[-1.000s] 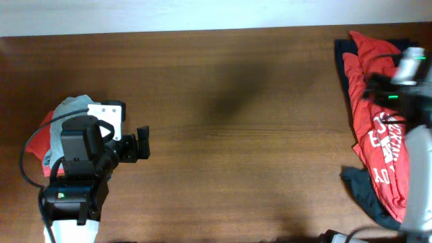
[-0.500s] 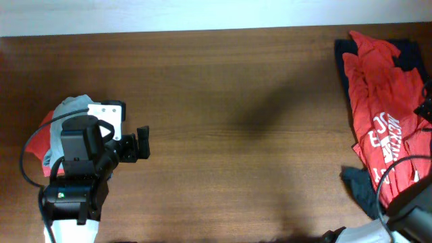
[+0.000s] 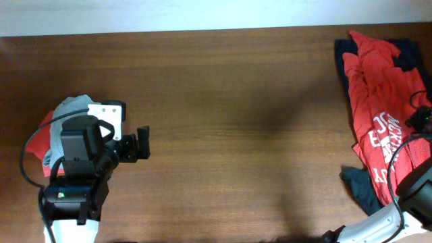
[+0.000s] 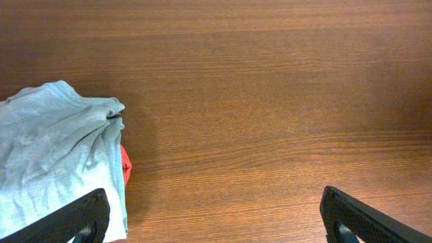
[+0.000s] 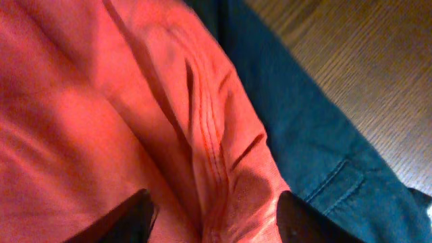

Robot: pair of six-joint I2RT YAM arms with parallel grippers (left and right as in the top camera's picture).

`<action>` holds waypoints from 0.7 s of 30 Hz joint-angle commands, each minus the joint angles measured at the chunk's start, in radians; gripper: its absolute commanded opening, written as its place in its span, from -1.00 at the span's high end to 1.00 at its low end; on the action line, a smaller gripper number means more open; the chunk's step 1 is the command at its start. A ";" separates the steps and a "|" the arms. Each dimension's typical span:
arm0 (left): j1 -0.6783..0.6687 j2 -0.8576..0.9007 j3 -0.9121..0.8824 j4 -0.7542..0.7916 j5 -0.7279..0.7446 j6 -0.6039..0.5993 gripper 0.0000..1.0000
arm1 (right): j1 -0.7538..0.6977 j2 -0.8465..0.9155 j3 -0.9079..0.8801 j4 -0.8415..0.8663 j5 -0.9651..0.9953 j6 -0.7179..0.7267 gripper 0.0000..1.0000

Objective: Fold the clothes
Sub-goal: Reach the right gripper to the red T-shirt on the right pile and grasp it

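**Spotter:** Where's your right side?

**Operator:** My right gripper (image 5: pixel 212 209) is spread open with nothing in it. Its fingers sit low over a ridge of the red shirt (image 5: pixel 101 101). That shirt is heaped at the right edge of the table (image 3: pixel 236 101), on top of a dark blue garment (image 5: pixel 304 148).

**Spotter:** What's the worry?

**Operator:** If I close here, I reckon I pinch mid-cloth rather than a hem. I might catch the blue layer too, and then both drag as one lump. The arm's cable (image 3: pixel 398 158) loops over the shirt and could snag.

**Spotter:** And the left?

**Operator:** Left gripper (image 4: pixel 214 202) is wide open and empty, beside the grey-blue garment (image 4: pixel 54 155).
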 commanded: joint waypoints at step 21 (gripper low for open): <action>-0.003 0.002 0.021 0.004 0.010 -0.006 -0.98 | 0.025 -0.116 0.075 -0.057 -0.012 0.063 0.92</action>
